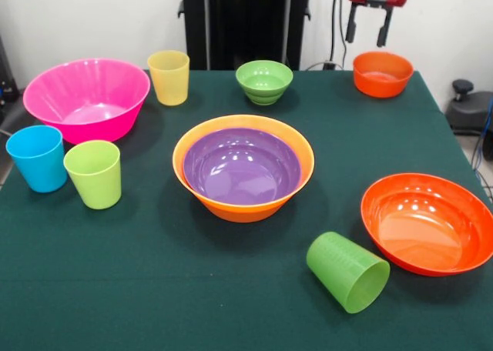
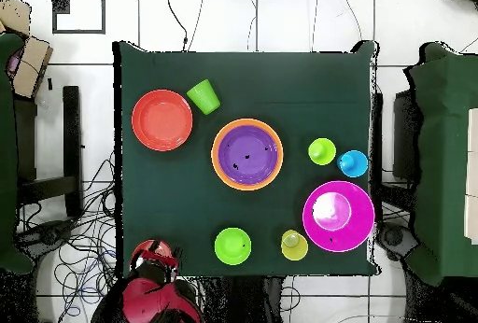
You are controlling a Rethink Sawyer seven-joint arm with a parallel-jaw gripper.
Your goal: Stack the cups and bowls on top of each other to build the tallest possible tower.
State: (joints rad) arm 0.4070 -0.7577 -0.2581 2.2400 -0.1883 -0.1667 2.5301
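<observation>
Jaws (image 1: pixel 367 29) apart above small orange bowl (image 1: pixel 382 74)

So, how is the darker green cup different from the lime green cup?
The darker green cup lies on its side, its mouth toward the camera; the lime green cup stands upright. The darker green cup is beside the wide red-orange bowl; the lime green cup stands next to the blue cup, near the pink bowl. Both are small tapered cups, and neither is stacked yet.

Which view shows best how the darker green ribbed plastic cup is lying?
Front view: the darker green ribbed cup lies tipped on its side, mouth and wall visible. Overhead shows only a green shape beside the shallow red-orange bowl.
</observation>
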